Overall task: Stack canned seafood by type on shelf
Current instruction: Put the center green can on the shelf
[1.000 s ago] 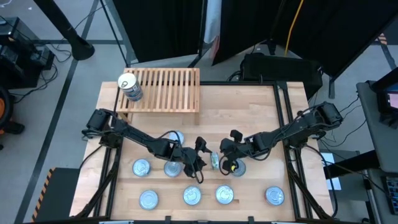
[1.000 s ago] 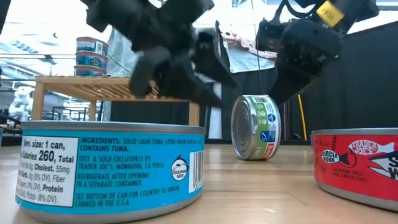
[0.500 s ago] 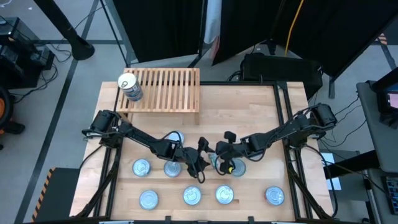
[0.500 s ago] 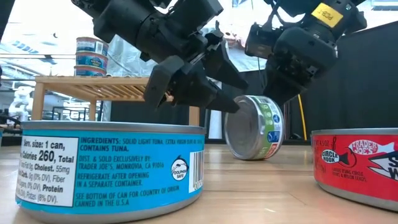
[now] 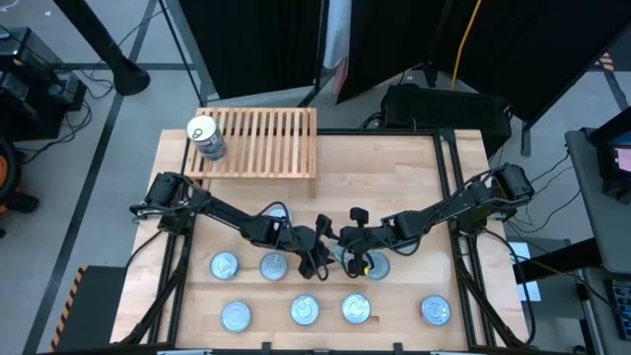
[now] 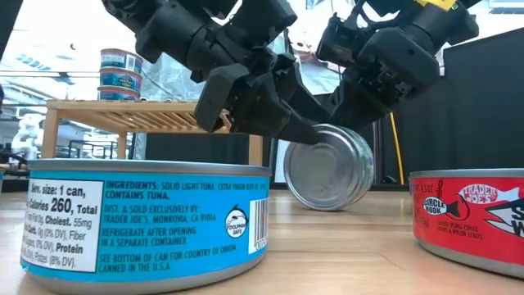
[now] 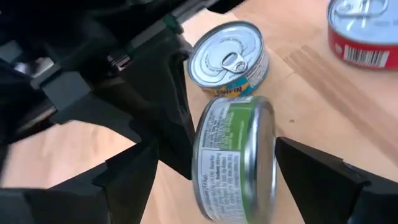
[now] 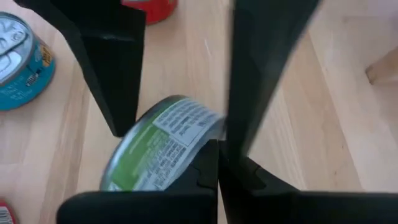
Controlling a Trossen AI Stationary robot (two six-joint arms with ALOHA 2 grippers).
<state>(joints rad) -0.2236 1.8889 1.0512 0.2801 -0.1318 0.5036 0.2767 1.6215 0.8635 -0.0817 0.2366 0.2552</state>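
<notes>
righting the green-labelled tin [image 7: 233, 155], which stands on its edge at table centre, is my step now. my left jaws [image 7: 211, 168] are spread around it; my right jaws [image 5: 347, 240] crowd in from three o'clock, grip unclear. next: close squarely, lift, carry toward the shelf [image 5: 264, 141] at eleven o'clock. the low view shows its bare silver face best.

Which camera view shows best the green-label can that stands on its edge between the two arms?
The left wrist view: the green-label can stands on edge there, label and rim plain. The low view shows its bare end, the right wrist view a blurred label part, the high view almost nothing of it.
</notes>
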